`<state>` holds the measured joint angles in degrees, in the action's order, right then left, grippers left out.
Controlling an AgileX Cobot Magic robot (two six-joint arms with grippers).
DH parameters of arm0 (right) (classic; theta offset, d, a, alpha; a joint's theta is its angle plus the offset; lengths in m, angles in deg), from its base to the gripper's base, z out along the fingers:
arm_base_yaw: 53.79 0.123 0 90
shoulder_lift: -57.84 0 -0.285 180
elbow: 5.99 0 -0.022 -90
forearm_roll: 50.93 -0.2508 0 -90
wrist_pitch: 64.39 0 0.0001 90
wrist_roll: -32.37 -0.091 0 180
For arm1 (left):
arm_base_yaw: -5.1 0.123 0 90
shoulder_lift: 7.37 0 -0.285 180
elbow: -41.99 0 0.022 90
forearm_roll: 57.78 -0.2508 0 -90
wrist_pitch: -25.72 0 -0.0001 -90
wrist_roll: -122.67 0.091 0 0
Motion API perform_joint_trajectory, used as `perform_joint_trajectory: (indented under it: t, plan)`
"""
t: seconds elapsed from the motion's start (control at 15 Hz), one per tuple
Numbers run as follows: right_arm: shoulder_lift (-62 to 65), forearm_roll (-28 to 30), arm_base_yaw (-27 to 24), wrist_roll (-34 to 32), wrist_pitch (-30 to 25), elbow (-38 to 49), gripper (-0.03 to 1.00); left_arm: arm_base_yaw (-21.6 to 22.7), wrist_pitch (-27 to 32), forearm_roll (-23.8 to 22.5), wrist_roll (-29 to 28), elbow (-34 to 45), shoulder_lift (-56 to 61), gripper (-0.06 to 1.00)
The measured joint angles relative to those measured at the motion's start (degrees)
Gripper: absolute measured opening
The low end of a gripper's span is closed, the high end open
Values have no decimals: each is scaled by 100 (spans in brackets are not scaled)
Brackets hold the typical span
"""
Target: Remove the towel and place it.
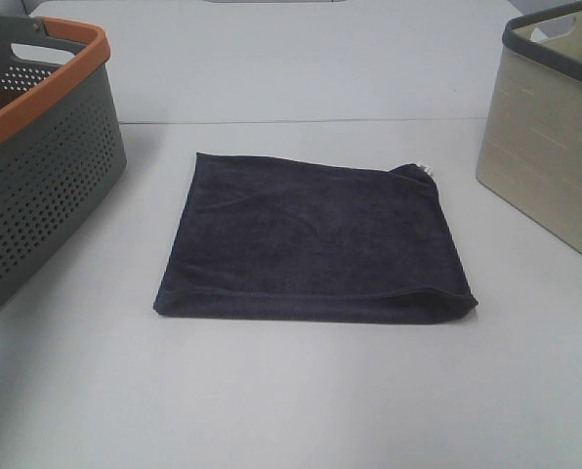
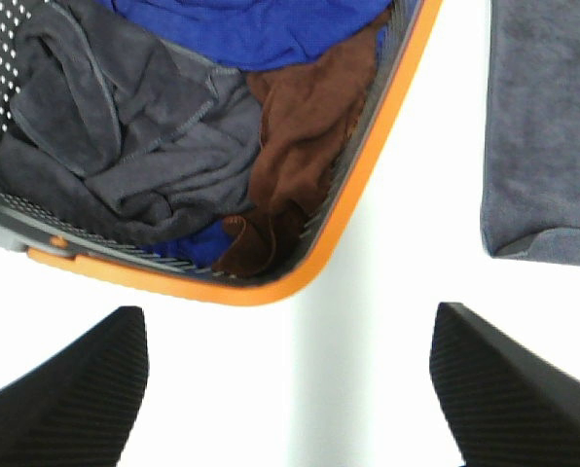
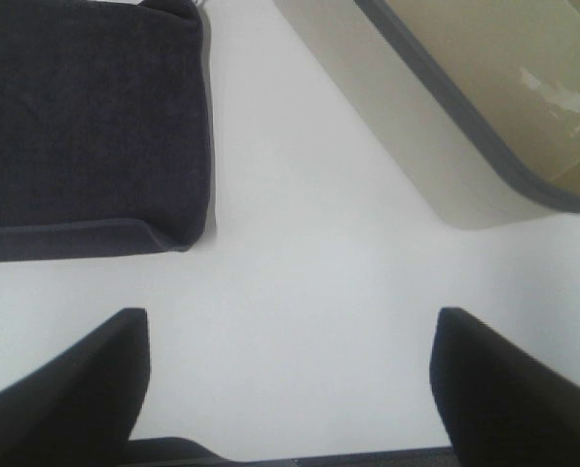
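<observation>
The towel (image 1: 311,239) is dark navy-charcoal and lies folded flat on the middle of the white table, with a small white tag (image 1: 425,169) at its far right corner. Its edge shows in the left wrist view (image 2: 548,126) and in the right wrist view (image 3: 86,126). My left gripper (image 2: 288,389) is open and empty above the table, between the orange-rimmed basket and the towel. My right gripper (image 3: 288,389) is open and empty above the table, between the towel and the beige basket. Neither gripper shows in the exterior high view.
A grey perforated basket with an orange rim (image 1: 71,39) stands at the left; the left wrist view shows grey (image 2: 125,126), brown (image 2: 305,126) and blue (image 2: 261,24) cloths inside it. A beige basket with a dark rim (image 1: 545,147) stands at the right, its inside (image 3: 504,58) bare.
</observation>
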<state>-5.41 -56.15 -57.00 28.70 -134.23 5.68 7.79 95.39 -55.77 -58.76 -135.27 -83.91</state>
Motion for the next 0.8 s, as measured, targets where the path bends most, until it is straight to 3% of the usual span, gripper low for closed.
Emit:
perform_joint_trajectory:
  t: [0.27,0.6,0.8]
  plan:
    - [1977,6,0,0,-6,1261,71,0,6,-40,269,1398,1427,75]
    - [3673,246,0,0,-11,2303,71,0,-201,-1175,235,3014,3432,75]
    - [4240,246,0,160,6,2613,71,0,-837,-1329,80,3535,4578,75]
